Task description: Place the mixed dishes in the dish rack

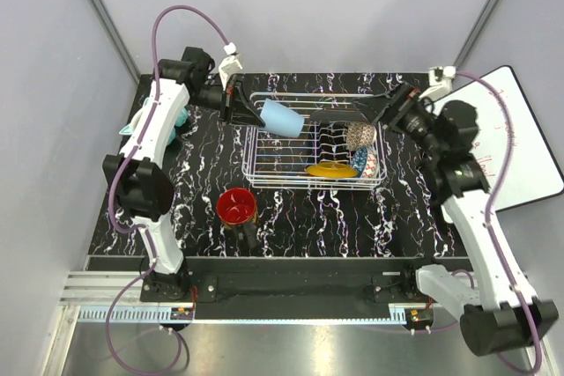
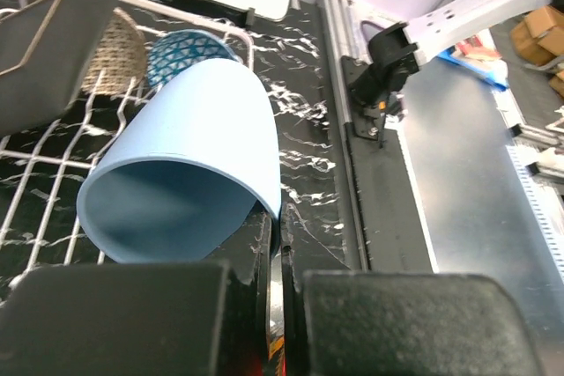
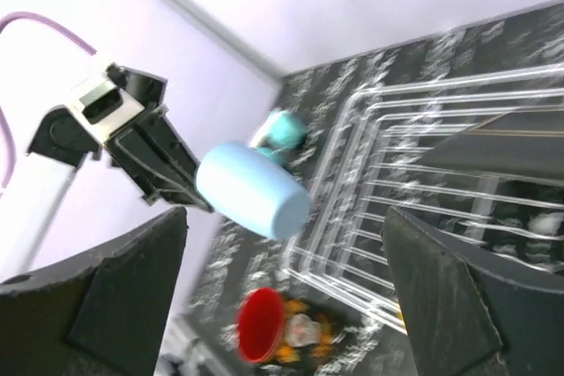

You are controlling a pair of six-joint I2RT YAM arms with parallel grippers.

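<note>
My left gripper (image 1: 233, 99) is shut on the rim of the light blue cup (image 1: 280, 117) and holds it tilted over the far left corner of the white wire dish rack (image 1: 256, 173). In the left wrist view the cup (image 2: 189, 160) is pinched at its rim by my fingers (image 2: 264, 244). The rack holds the black square plate (image 1: 339, 114), the gold lattice bowl (image 1: 357, 136) and the mustard-yellow plate (image 1: 330, 169). The dark mug with red inside (image 1: 236, 207) stands on the table in front of the rack. My right gripper (image 1: 388, 107) is open and empty at the rack's far right; its view shows the cup (image 3: 251, 189) and the mug (image 3: 262, 336).
A blue patterned bowl (image 1: 368, 162) leans in the rack's right end. A teal object (image 1: 178, 116) lies behind my left arm. A whiteboard (image 1: 520, 138) lies off the table's right edge. Grey walls close in the left and back.
</note>
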